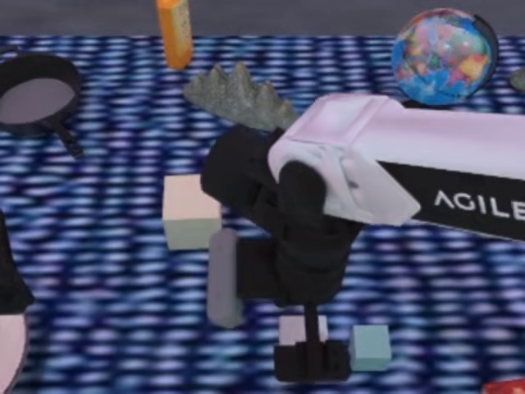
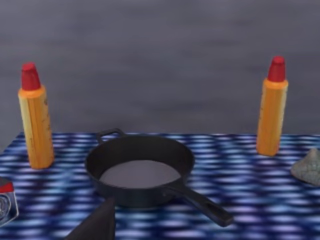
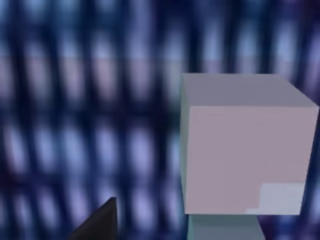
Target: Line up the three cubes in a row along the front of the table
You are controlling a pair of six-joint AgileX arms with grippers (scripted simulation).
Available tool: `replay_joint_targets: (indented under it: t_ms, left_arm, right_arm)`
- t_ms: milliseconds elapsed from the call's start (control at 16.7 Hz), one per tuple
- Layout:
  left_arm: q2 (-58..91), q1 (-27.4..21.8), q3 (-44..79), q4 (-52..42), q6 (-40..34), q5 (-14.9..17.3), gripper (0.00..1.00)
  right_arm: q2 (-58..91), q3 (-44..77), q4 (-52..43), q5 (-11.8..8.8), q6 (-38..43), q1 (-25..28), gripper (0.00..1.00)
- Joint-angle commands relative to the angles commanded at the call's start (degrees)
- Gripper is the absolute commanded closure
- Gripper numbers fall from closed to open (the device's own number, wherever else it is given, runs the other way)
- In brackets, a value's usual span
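Observation:
The large cream-pink cube sits left of centre on the table. Near the front edge, the medium grey-lavender cube and the small teal-grey cube stand side by side with a small gap. My right gripper hangs open over the lavender cube's front side and partly hides it. The right wrist view shows the lavender cube close up, with the teal cube beside it and one dark fingertip clear of both. My left arm is parked at the left edge, gripper open.
A black frying pan lies at the back left, an orange bottle and a jagged grey rock at the back centre, a globe at the back right. Something red shows at the front right corner.

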Motion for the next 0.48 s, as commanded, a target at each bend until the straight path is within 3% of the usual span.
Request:
replay_joint_targets:
  t_ms: [300, 480]
  left_arm:
    - [0.57, -0.13, 0.57, -0.33, -0.2, -0.02, 0.0]
    - [5.94, -1.39, 5.86, -3.51, -1.88, -0.09, 0.0]
  right_arm:
    - [-0.3, -0.47, 0.52, -0.08, 0.15, -0.26, 0.0]
    - [-5.17, -3.95, 4.18, -0.72, 1.66, -2.96, 0.0]
